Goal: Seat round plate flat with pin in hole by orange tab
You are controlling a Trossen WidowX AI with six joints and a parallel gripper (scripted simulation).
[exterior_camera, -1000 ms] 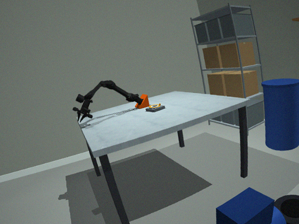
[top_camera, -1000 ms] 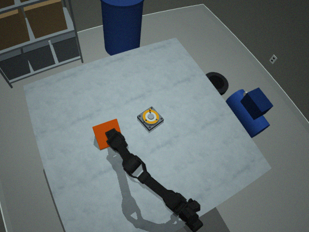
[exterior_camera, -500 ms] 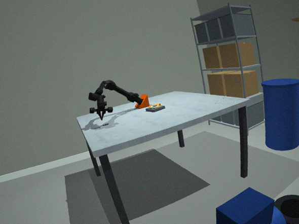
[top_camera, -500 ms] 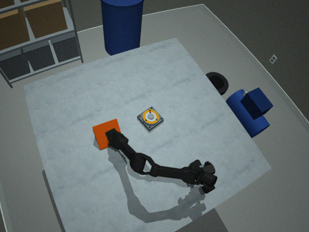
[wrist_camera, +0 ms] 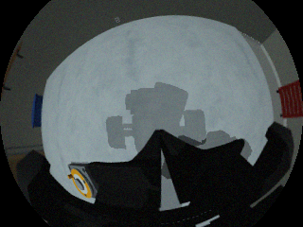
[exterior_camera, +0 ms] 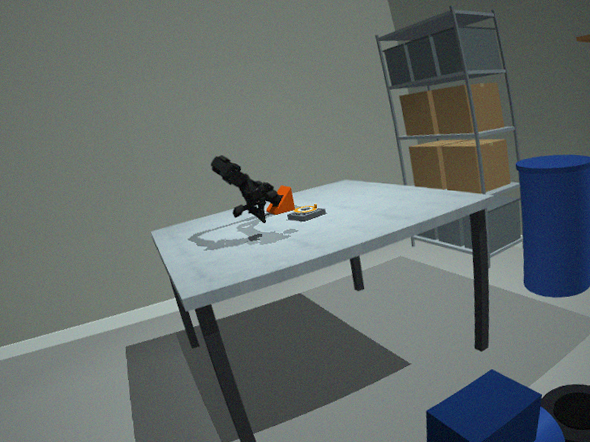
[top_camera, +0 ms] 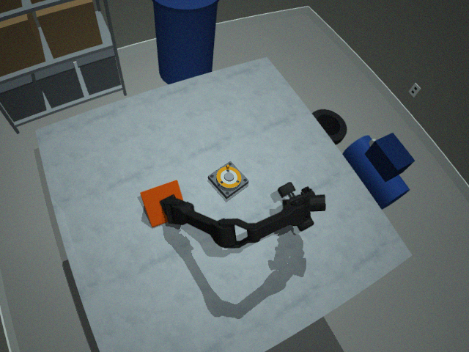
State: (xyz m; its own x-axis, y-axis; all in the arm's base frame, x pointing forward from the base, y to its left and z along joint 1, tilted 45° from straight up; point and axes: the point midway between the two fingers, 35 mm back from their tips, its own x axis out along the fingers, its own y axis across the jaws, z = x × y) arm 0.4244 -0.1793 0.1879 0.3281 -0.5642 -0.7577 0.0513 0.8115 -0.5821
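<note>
While the arm folds back over the table, we see in the top view the gripper (top_camera: 277,196) hanging above the grey table top (top_camera: 113,159) with its fingers pinched together on nothing. Round plate (top_camera: 228,177), yellow-orange ring, sits on the grey square base (top_camera: 236,188) up and to the left of the gripper, near but apart from it, no contact. White post (top_camera: 228,176) shows through the plate's centre. Orange tab (top_camera: 227,166) stands on the plate's far edge, away from the gripper. We cannot tell the pin or the hole at this size. Arm's orange mount (top_camera: 155,200) lies well off on the far side of the base from the gripper.

From the exterior view, gripper (exterior_camera: 247,213) points down, tips just above the table top (exterior_camera: 389,214), shadow right under it. Plate (exterior_camera: 304,209) on its base (exterior_camera: 305,217) is beside the gripper, to the right in the picture, gap visible between them. Orange mount (exterior_camera: 285,199) sits between and behind. Plate looks slightly raised on one side, hard to confirm.

On the wrist view, dark fingers meet in a narrow point at the bottom middle, nothing between them, table top (wrist_camera: 158,63) and the gripper's shadow beyond. Plate (wrist_camera: 80,183) appears low left of the fingers, partly hidden by the gripper body, not touching.
</note>
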